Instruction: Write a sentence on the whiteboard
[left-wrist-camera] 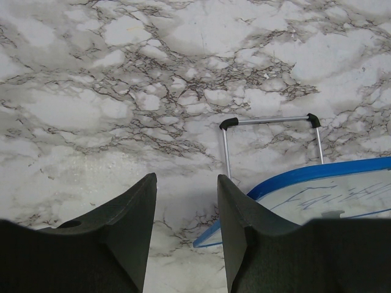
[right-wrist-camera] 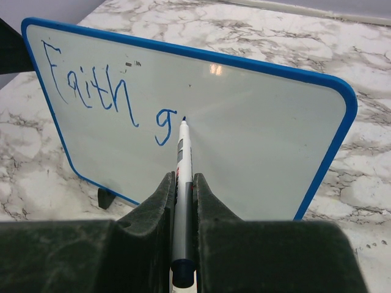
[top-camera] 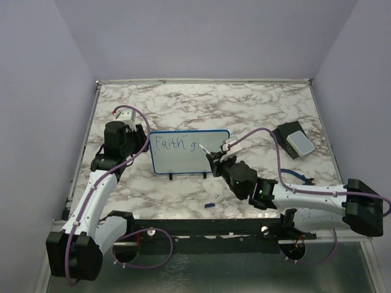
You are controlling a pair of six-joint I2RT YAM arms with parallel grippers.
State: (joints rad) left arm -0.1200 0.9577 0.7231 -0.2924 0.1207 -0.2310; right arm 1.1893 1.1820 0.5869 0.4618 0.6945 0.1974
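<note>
The whiteboard [top-camera: 183, 160] stands upright on its wire foot [left-wrist-camera: 272, 122] at mid table, blue-framed. On it the sentence [right-wrist-camera: 91, 91] reads "Faith g" in blue ink. My right gripper [right-wrist-camera: 183, 178] is shut on a white marker [right-wrist-camera: 181, 152] whose tip touches the board just right of the "g". In the top view the right gripper [top-camera: 211, 157] sits in front of the board's right half. My left gripper [left-wrist-camera: 186, 178] is open at the board's left end, with the board's blue corner [left-wrist-camera: 226, 235] showing in the gap beside its right finger [left-wrist-camera: 241, 226]. Marble shows between the fingers.
A dark block with a pale grey pad [top-camera: 294, 141] lies at the right of the table. A small blue cap [top-camera: 209, 206] lies near the front edge. Purple cables loop off both arms. Walls close in the table on three sides.
</note>
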